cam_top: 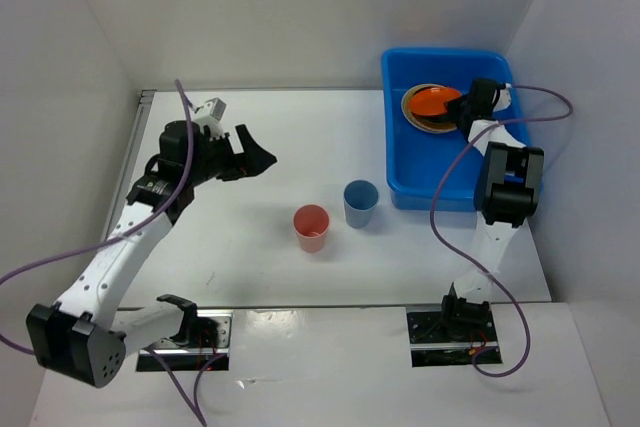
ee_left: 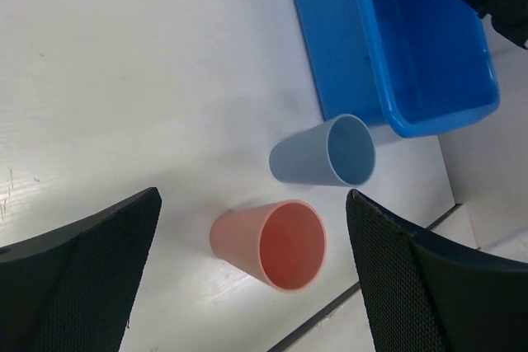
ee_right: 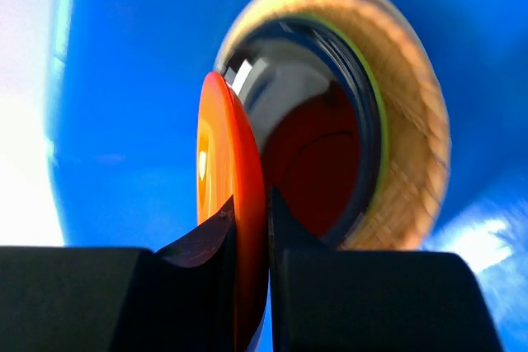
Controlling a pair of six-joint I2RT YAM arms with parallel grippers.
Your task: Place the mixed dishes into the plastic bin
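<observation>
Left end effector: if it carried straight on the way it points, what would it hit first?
Probably the blue bin, standing ahead of the left end effector.

A plain white worktop point(cam_top: 260, 147) fills the middle of the overhead view, matte and evenly lit. Three flat white panels box it in: a back panel point(cam_top: 300, 7) along the far edge, a left panel point(cam_top: 50, 97) and a right panel point(cam_top: 590, 47) at the sides. A thin dark seam point(cam_top: 330, 305) runs along the near edge, with a white ledge point(cam_top: 320, 377) on its near side. The light is soft and diffuse, casting only pale grey shadows. Seen close in the left wrist view, the surface carries a few faint scuff marks point(ee_left: 8, 191).
</observation>
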